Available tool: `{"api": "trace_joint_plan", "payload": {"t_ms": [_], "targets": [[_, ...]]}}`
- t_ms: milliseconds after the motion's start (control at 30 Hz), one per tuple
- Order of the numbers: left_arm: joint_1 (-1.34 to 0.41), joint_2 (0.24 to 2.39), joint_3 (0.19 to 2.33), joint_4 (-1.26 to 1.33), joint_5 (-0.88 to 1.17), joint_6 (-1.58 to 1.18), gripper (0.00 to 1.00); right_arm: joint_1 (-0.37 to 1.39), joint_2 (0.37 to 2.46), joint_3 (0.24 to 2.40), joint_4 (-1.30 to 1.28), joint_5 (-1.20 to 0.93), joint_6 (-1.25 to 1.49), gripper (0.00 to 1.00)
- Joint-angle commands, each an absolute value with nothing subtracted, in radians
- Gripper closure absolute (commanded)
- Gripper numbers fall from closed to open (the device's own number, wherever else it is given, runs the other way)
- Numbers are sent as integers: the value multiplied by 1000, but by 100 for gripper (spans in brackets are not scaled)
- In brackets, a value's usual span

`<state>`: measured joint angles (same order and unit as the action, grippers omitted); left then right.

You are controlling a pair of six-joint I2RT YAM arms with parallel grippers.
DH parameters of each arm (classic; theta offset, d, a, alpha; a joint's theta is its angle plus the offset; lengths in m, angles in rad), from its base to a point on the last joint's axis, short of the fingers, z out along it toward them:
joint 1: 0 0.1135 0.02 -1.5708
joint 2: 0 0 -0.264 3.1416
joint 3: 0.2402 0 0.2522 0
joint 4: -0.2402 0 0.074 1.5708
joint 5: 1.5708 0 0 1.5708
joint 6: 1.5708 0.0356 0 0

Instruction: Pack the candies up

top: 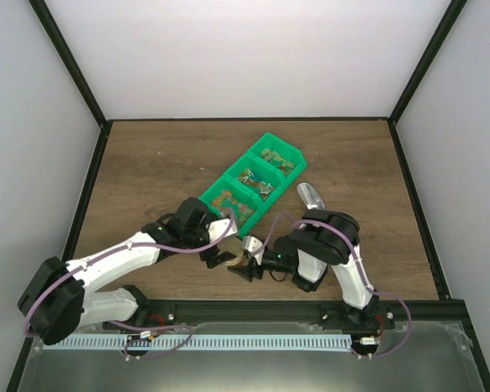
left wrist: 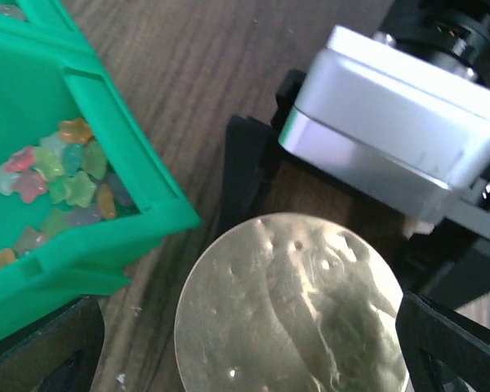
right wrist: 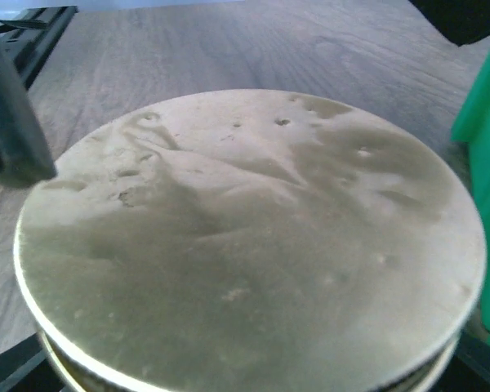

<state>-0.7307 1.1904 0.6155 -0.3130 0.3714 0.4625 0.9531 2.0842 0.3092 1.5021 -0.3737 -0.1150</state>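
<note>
Top view: green bin (top: 294,153) lies on the wooden table (top: 147,171), long axis running from near-left to far-right, three compartments. The candies (top: 235,204) sit in all three. A metal scoop (top: 310,196) lies loose just right of the bin, nearer the right arm. Both arms meet just off the bin's near end, around a small round tin (top: 250,247): left gripper (top: 224,257) on its left, right gripper (top: 261,263) on its right. White walls on three sides, with open floor left and far. Left wrist view: the tin's brassy flat top (left wrist: 294,318) lies between this gripper's fingers (left wrist: 453,343). Jaws are spread wide, with one finger at the tin's rim and the other well off it. The candies (left wrist: 61,175) are up and left of the tin, behind the bin wall (left wrist: 122,237). The right arm's pale housing (left wrist: 392,122) crowds the far side. Right wrist view: the tin top (right wrist: 245,245) fills the frame. Dark bits at both lower corners flank it, and these jaws clamp it. Bin edge (right wrist: 486,163) is just beside the tin. Judgement: the tin looks closed, so nothing is packed yet; opening it likely comes first.
</note>
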Motion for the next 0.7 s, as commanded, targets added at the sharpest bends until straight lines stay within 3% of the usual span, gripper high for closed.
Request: {"api": "trace_joint_plan", "payload": {"t_ms": [0,667], "targets": [[-738,1213,625,-225,311,357,0,966,2100,336,1473,-248,-73,25],[-719,1233,640,-170,309,318,0,909,2109,321,1506,-169,-59,28]]}}
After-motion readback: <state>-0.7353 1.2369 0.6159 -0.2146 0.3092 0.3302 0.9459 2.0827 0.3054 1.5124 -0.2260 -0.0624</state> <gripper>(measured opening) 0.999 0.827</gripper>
